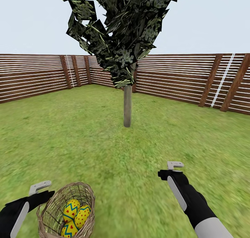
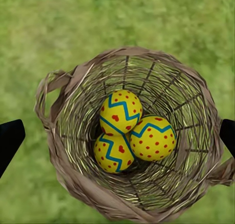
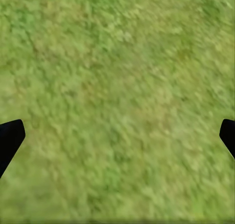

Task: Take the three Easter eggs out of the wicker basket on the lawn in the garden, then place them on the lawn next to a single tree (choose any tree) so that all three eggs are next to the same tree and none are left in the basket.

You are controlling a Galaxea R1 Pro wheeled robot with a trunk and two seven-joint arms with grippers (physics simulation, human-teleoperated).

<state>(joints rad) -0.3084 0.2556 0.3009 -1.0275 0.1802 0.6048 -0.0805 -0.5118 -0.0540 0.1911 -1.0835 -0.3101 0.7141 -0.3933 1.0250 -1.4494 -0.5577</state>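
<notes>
- Jaws first: the left gripper is standing wide open, its two dark fingertips sitting far apart at either edge of the left wrist view and gripping nothing.
- Between those fingertips the wicker basket is lying straight below, mouth up, so the gripper is hanging above it with the rim falling inside the span of the fingers.
- The right gripper is spread just as wide, with nothing between its tips but bare grass.
- Down in the basket all three Easter eggs are nestling together, touching one another: one with blue zigzag and red spots, one heavily red-spotted, one lower with a zigzag band.
- From the head camera, the left gripper is sitting just beside the basket's left rim at the near left, the eggs showing inside.
- The right gripper is hovering over open lawn, well apart from the basket on its right.
- Further out, the tree is standing upright mid-lawn, pale trunk under a jagged dark crown, well away from basket and eggs.
- Behind it the brown slatted fence is closing off the garden.
</notes>
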